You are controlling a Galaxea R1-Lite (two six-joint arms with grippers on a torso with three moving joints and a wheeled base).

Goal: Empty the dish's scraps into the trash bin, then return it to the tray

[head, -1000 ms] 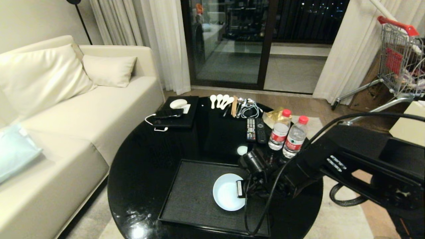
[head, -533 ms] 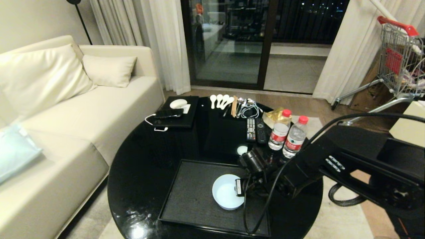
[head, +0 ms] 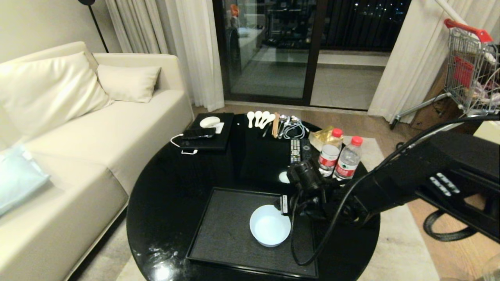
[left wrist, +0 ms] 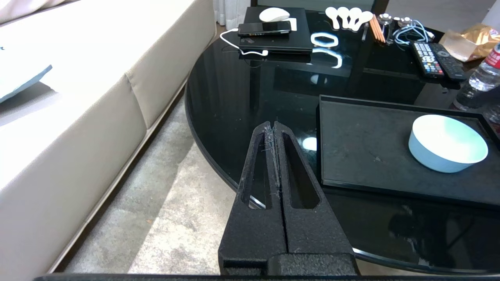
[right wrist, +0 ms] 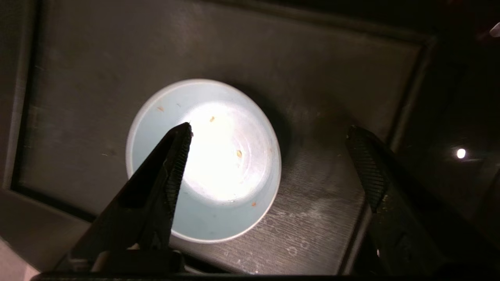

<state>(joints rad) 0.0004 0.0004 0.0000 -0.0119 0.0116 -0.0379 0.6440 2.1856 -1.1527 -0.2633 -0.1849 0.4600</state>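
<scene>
The dish [head: 270, 226], a small white bowl, stands upright on the black tray [head: 226, 234] near its right end. Only a few tiny orange and yellow crumbs of the scraps [right wrist: 239, 153] cling inside the dish [right wrist: 203, 160]. My right gripper [head: 287, 205] hovers just above the bowl's far right rim, open and holding nothing. In the right wrist view one finger of the right gripper [right wrist: 269, 128] is over the bowl and the other over the tray [right wrist: 312, 218]. My left gripper [left wrist: 273, 124] is shut and parked off the table's left edge. The trash bin is out of view.
Two water bottles [head: 339, 159] and two remotes [head: 300, 152] stand just behind my right arm. A black slab with a white oval thing [head: 209, 130], spoons [head: 259, 117] and cables lie at the table's far side. A cream sofa [head: 78, 117] is to the left.
My right gripper opened and let go of the dish's rim, then lifted and drew back a little. The dish settled flat on the tray. The left arm stayed still.
</scene>
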